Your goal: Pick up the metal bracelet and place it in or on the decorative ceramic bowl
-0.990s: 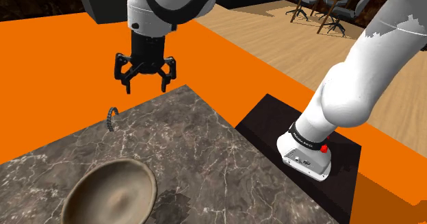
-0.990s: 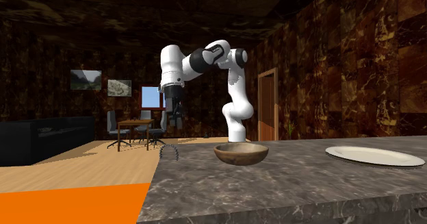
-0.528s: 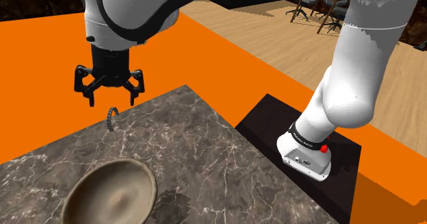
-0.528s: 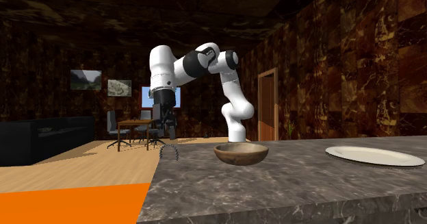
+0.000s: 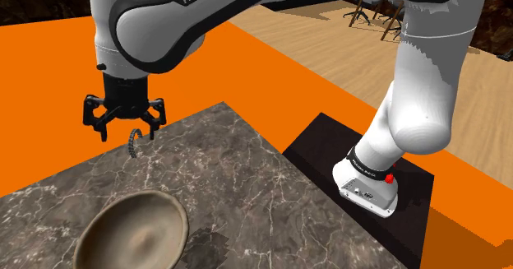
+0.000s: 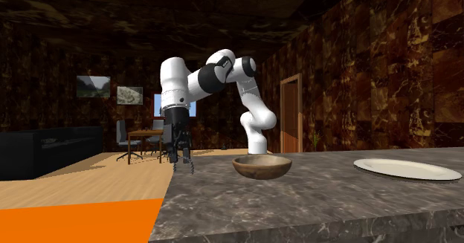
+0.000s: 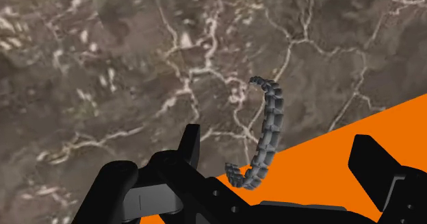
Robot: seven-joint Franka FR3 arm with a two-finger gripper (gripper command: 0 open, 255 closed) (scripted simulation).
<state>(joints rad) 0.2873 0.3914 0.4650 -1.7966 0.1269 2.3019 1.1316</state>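
A dark linked metal bracelet [image 5: 131, 144] [image 7: 268, 130], a curved open arc, rests at the far edge of the marble table [image 5: 238, 185], right beside the orange floor. My black gripper [image 5: 126, 130] [image 6: 181, 158] [image 7: 277, 142] hangs open just above it. In the wrist view the bracelet lies between the two fingers [image 7: 190, 146], and neither touches it. The brown-grey bowl [image 5: 136, 230] [image 6: 262, 166] stands upright and empty on the table, nearer the shoulder camera than the bracelet. In the second exterior view the gripper partly covers the bracelet at the table's left corner.
A white plate [image 6: 407, 168] lies on the table at the second exterior view's right. Orange floor [image 5: 49, 86] drops away beyond the table edge by the bracelet. The arm's black stand [image 5: 362, 201] is at the shoulder view's lower right. Chairs and a wooden table [image 6: 145, 141] stand far back.
The arm has swung to the shoulder view's left and come down, bringing the gripper from high beside the table to just over the bracelet. The fingers stayed open; bracelet and bowl have not moved.
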